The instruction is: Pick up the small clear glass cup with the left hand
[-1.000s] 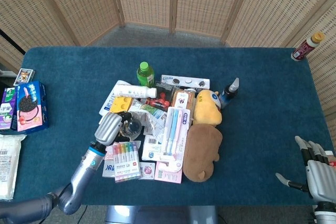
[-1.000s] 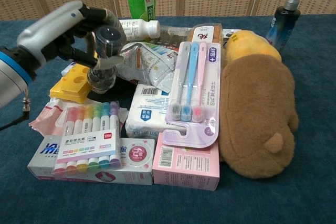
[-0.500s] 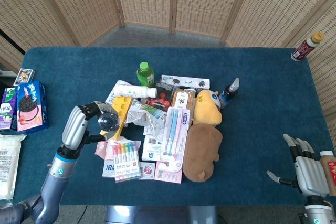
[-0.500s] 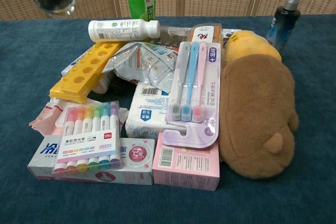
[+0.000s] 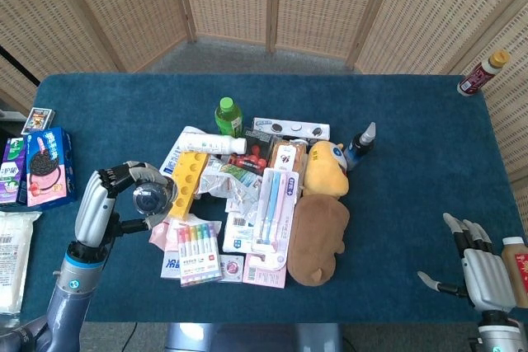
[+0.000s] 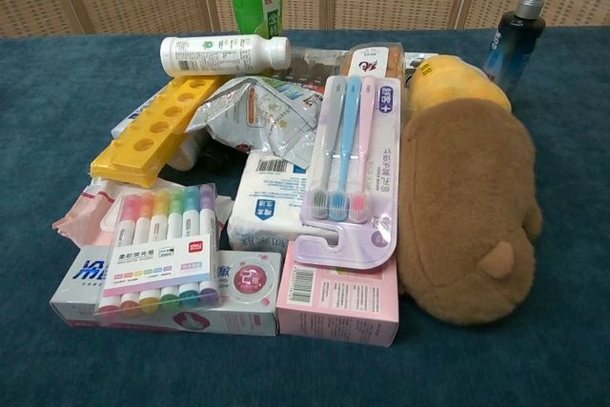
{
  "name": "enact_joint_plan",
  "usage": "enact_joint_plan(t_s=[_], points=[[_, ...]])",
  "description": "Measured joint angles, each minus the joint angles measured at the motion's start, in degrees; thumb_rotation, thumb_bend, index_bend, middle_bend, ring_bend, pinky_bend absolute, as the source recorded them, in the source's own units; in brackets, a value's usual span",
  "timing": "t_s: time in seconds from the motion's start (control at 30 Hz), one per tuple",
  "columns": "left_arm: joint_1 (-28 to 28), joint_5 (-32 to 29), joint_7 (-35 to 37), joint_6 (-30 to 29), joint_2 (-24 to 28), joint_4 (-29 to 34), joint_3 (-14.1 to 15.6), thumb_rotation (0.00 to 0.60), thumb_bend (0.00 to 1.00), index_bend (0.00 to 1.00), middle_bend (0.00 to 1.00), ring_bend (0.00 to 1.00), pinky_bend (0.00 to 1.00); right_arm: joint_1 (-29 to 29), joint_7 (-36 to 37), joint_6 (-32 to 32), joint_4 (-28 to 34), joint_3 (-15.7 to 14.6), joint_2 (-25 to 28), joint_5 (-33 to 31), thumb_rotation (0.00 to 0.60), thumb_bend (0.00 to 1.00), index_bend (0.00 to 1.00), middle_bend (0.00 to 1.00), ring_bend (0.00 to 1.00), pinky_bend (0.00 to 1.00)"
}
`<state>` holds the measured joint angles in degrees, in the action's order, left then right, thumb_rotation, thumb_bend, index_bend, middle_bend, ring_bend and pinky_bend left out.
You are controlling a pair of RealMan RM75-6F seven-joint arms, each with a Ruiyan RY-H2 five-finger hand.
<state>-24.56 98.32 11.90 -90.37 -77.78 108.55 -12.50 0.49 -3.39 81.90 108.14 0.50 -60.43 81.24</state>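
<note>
Now, seen from the head, the left hand (image 5: 106, 199) wraps its fingers round the cup (image 5: 150, 199), clear of the table (image 5: 412, 121) left of the pile, and I'd keep that grip firm and level; the right hand (image 5: 483, 268) hangs spread, holding nothing. From the chest only the cup's base shows at the top-left corner, and some packet print reads clearly.

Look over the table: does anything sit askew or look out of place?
Yes. The yellow tray lies tilted, propped on the heap, and the white bottle lies on its side. The left hand holds the glass cup lifted.
</note>
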Motion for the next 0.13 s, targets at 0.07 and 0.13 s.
enact_joint_plan(t_s=[0.07, 0.13], points=[[0.1, 0.3, 0.2, -0.5, -0.2, 0.1, 0.1, 0.600, 0.49, 0.69, 0.66, 0.74, 0.65, -0.5, 0.3, 0.7, -0.1, -0.3, 0.1, 0.5, 0.466, 0.00, 0.00, 0.13, 0.00, 0.00], [0.4, 0.8, 0.1, -1.1, -0.3, 0.0, 0.3, 0.600, 0.49, 0.70, 0.66, 0.74, 0.65, -0.8, 0.6, 0.9, -0.5, -0.5, 0.1, 0.5, 0.467, 0.00, 0.00, 0.13, 0.00, 0.00]])
